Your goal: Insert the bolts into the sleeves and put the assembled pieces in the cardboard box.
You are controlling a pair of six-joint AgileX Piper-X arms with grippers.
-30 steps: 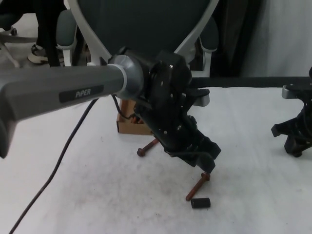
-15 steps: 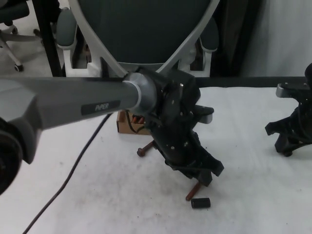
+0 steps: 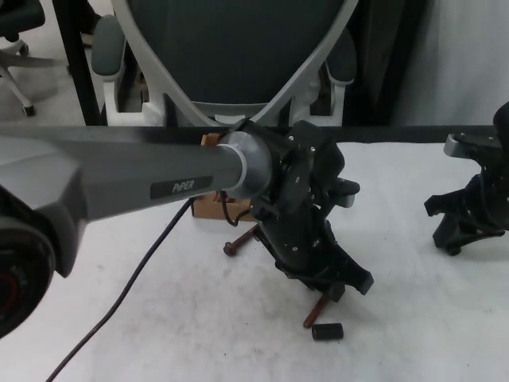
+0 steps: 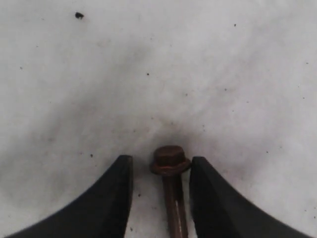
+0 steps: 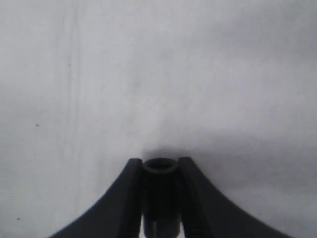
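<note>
High view: left gripper (image 3: 343, 288) over a bolt (image 3: 316, 309), lower centre; spare sleeve (image 3: 327, 331) beside; cardboard box (image 3: 205, 208) mid-left.
Left wrist view: fingers (image 4: 111, 198) spread, bolt head between them, ungripped.
Right wrist view: right gripper (image 5: 159, 161) pinches a sleeve (image 5: 160, 198) — insertion not begun.

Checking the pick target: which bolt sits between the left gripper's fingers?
The front bolt, beside the loose black sleeve; the other bolt lies near the cardboard box.

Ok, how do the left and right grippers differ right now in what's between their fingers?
The left gripper is open, with gaps either side of a rusty brown bolt; the right gripper is shut on a black sleeve. The left's load is thinner than its gap, the right's fills it. Both point at the white bench.
</note>
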